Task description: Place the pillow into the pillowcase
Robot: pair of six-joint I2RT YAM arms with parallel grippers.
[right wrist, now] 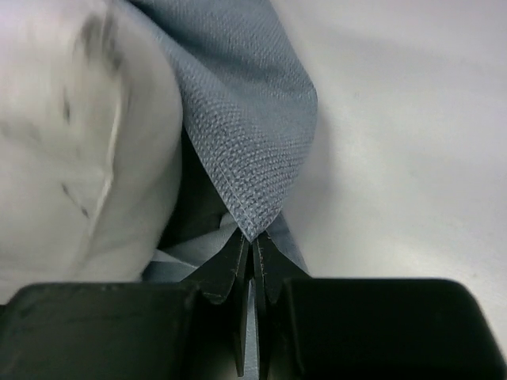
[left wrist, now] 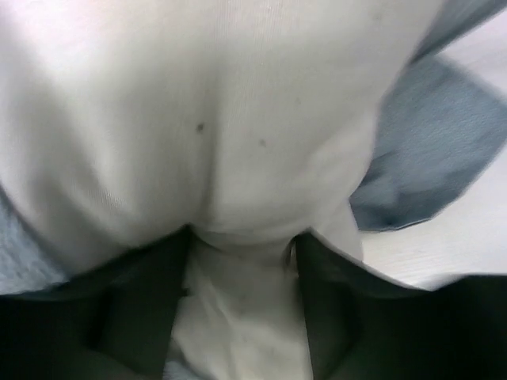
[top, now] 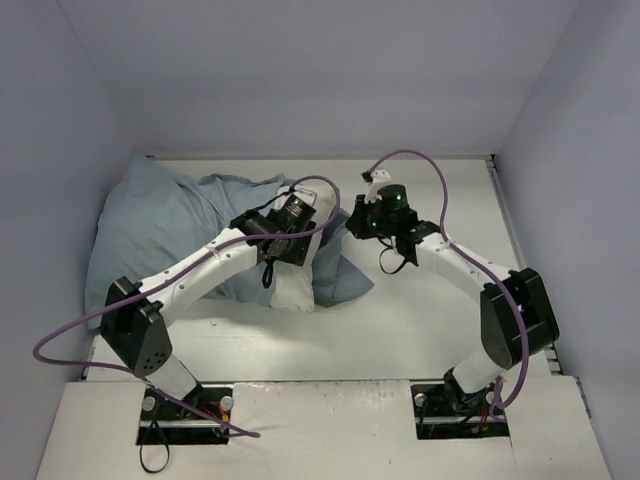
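- The pillowcase [top: 160,225] is spread pale side up on the counter [top: 430,330], toward 10 o'clock in the top view, w/ its mouth turned toward approx. 4 o'clock.
- The pillow [top: 296,288] is judged to be mostly inside. Only a white end is seen poking out of the mouth toward 6 o'clock, so the job is reckoned well along but not done.
- The right gripper [right wrist: 253,236] is clamped tight on a corner of the pillowcase hem, at approx. 3 o'clock of the mouth.
- Prob. reason: the mouth is held taut & open, so the pillow can be passed in w/o the fabric being dragged along.
- The left gripper [left wrist: 244,245] is pressed into the exposed pillow end. Its jaws are seen part-way apart w/ a fold of white fabric bulging btwn them.
- Whether that fold is pinched or merely lying there can't be told.
- That pose is judged to be for shoving: soft bulk is more easily pushed into the sack than lifted.
- Risks: the hem is held only by a thin pinch and could be pulled free by a hard push. The pillow corner at 6 o'clock may be left outside.
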